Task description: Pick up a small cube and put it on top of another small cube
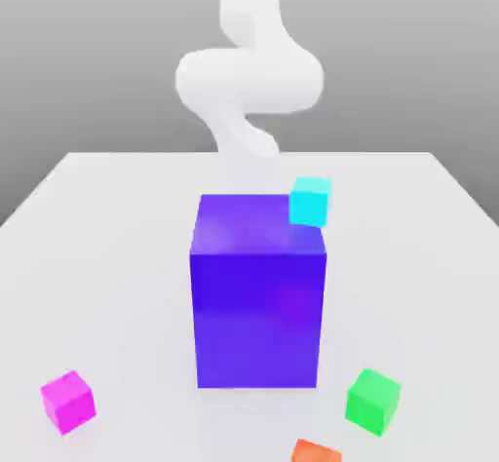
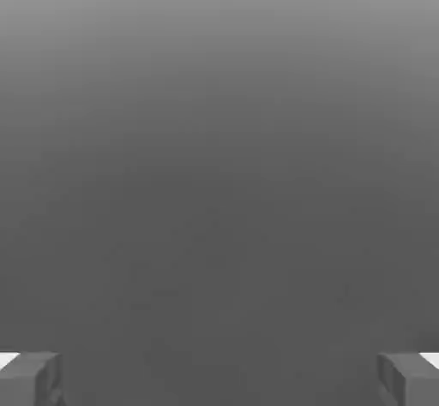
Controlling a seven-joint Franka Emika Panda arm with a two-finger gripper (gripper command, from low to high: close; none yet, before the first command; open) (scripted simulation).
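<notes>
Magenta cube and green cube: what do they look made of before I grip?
Magenta cube: looks like smooth, glossy hard plastic, with soft sheen on its faces and crisp edges. Green cube: same glossy, plastic-like finish. Both are simulator renders, so the true material stays open.

Legible markings: none that I can read. I find no text, label, brand, number or sign on the large glossy blue-purple block (image 1: 258,299), nor on the plain white desk (image 1: 117,255) beneath it.
</notes>
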